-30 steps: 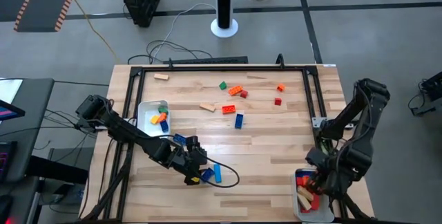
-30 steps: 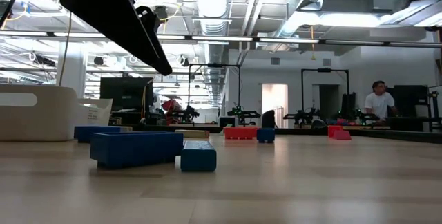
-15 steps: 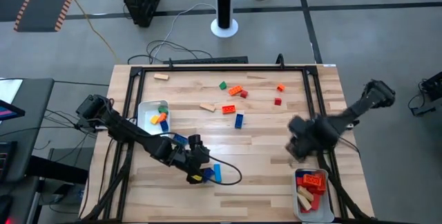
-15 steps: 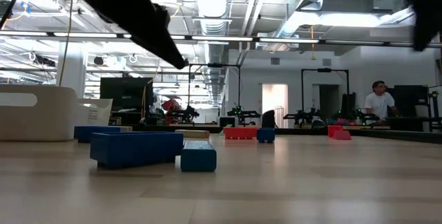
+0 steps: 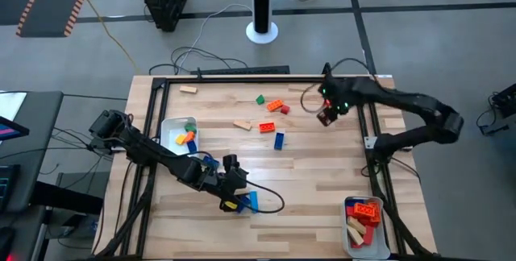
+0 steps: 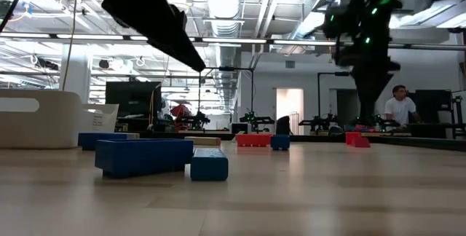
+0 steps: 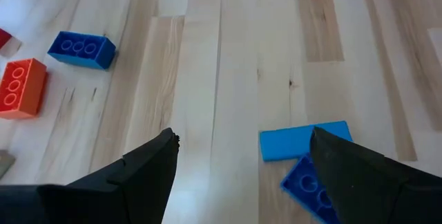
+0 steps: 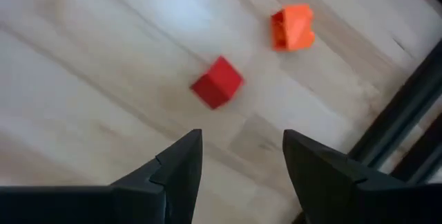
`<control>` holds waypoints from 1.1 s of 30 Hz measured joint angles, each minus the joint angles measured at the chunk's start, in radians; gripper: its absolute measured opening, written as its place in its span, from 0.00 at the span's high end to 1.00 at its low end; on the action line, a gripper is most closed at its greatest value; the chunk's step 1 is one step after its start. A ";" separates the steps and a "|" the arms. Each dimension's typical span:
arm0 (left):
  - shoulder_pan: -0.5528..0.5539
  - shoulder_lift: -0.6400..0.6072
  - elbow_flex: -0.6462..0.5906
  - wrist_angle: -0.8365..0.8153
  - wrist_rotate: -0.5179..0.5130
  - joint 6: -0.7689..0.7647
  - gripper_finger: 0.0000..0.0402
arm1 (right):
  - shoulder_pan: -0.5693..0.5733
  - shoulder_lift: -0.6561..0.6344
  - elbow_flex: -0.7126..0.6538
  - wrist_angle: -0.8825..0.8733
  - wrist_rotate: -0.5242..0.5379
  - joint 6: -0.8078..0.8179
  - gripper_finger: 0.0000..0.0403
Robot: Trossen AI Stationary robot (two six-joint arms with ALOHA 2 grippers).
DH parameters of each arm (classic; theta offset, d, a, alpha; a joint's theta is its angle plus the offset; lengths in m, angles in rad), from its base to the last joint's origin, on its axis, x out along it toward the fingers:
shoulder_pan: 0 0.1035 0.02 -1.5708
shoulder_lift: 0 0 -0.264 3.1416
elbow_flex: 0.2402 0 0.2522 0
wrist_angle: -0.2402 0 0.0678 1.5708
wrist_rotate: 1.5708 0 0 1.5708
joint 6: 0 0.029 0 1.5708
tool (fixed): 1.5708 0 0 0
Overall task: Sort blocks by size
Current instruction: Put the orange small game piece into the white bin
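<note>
Over the far right corner of the table: right gripper [image 8: 238,156] hung above two small cubes, fingers spread with nothing between them.
Red cube [image 8: 217,81]: lay on bare wood just ahead of the fingertips, a little toward one finger; corners turned diagonal to the finger line.
Orange cube [image 8: 292,26]: sat farther ahead, apart from the red one, near the black frame rail [image 8: 404,106].
Step in hand (judgement): picking the red cube for the small-size tray [image 5: 355,245] at the left, which already held a few coloured pieces.
Doing it well: bring the gap straight over the red cube first, turn the wrist so the pads met flat faces not corners, then descend; keep clear of the orange cube and the rail.
Left gripper [image 7: 242,156]: well above the near left of the table, fingers apart and empty.
Blue bar [image 7: 304,141]: lay between and just ahead of the left fingers, touching a studded blue brick [image 7: 311,187] beside one finger.
Risk there (judgement): closing down at the blocks could catch both; centre on one piece.
Left tray [image 5: 168,130]: held a few coloured blocks; others remained scattered mid-table.
</note>
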 joint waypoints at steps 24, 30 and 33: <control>0.016 0.000 -0.029 -0.018 -0.004 0.054 0.22 | -0.261 0.574 0.311 -0.080 0.040 -0.255 0.42; 0.016 0.000 -0.029 -0.031 -0.006 0.066 0.22 | -0.265 0.623 0.315 -0.061 0.072 -0.285 0.42; 0.016 0.000 -0.029 -0.031 -0.008 0.076 0.22 | -0.264 0.627 0.315 -0.048 0.076 -0.308 0.43</control>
